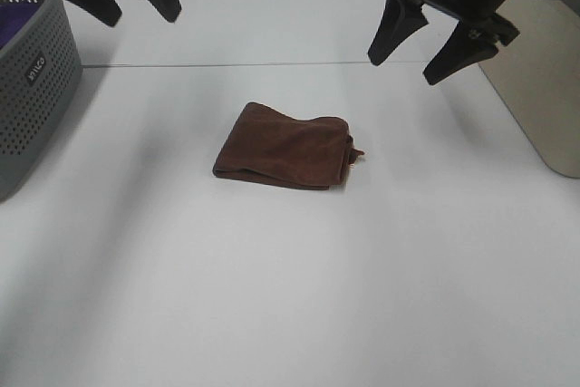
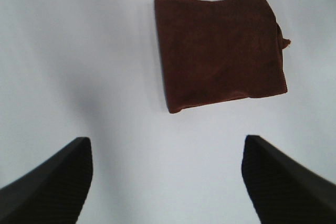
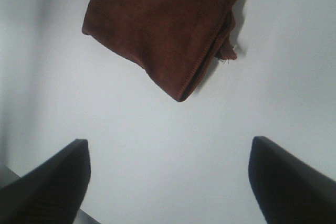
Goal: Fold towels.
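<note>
A dark reddish-brown towel [image 1: 284, 147] lies folded into a small thick rectangle in the middle of the white table. It also shows in the left wrist view [image 2: 220, 51] and in the right wrist view [image 3: 163, 22], where stacked layers show along one edge. No white tag shows. My left gripper [image 1: 136, 2] is open and empty, raised at the back left, well away from the towel. My right gripper [image 1: 412, 61] is open and empty, raised at the back right. Both wrist views show only bare table between the fingers [image 2: 50, 184] [image 3: 294, 182].
A grey perforated basket [image 1: 32, 88] with something purple inside stands at the left edge. A beige box-like object [image 1: 544, 79] stands at the right edge. A seam line crosses the white table [image 1: 272, 296] behind the towel.
</note>
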Controlling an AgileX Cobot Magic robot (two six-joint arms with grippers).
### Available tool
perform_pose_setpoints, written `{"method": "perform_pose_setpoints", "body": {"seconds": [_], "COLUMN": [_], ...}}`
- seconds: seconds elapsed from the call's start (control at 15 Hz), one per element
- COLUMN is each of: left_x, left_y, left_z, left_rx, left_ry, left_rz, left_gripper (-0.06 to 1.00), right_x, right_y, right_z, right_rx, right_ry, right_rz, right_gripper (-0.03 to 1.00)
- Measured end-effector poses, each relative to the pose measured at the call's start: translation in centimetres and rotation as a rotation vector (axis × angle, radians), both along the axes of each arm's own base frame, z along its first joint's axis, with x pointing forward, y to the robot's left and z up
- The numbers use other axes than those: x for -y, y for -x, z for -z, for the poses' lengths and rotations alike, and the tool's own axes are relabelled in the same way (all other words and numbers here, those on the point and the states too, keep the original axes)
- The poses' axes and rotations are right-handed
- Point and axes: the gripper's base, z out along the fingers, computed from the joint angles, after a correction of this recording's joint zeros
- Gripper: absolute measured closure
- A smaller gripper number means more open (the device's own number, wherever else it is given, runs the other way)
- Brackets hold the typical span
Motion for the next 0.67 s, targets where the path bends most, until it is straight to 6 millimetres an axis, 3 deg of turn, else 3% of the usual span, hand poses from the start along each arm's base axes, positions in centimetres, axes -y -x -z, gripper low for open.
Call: {"method": "perform_pose_setpoints", "body": {"seconds": [0.2,0.27,0.33,0.47,0.67], "left_x": [-1.6,-2.6,-3.2,-4.2,-5.6], "left_y": [2.4,4.9,6.7,10.7,16.6], "left_z": [-4.5,-6.9,-7.6,-7.9,-6.2], "left_rx": [0.117,0.170,0.178,0.164,0.101], "left_ry": [-0.080,-0.108,-0.115,-0.124,-0.140], "left_rz": [-0.048,-0.065,-0.069,-0.069,-0.068], "left_gripper": [0.20,0.20,0.20,0.20,0.20], "right_x": [0.9,1.3,1.7,2.6,3.7], "right_y": [3.5,5.0,6.5,10.1,14.7], "right_z": [-3.3,-4.3,-5.0,-5.3,-4.9], "right_rx": [0.056,0.074,0.082,0.077,0.068], "right_ry": [0.050,0.073,0.094,0.143,0.200], "right_rz": [0.002,0.005,0.002,-0.006,-0.014], "right_gripper": [0.19,0.19,0.19,0.19,0.19]}}
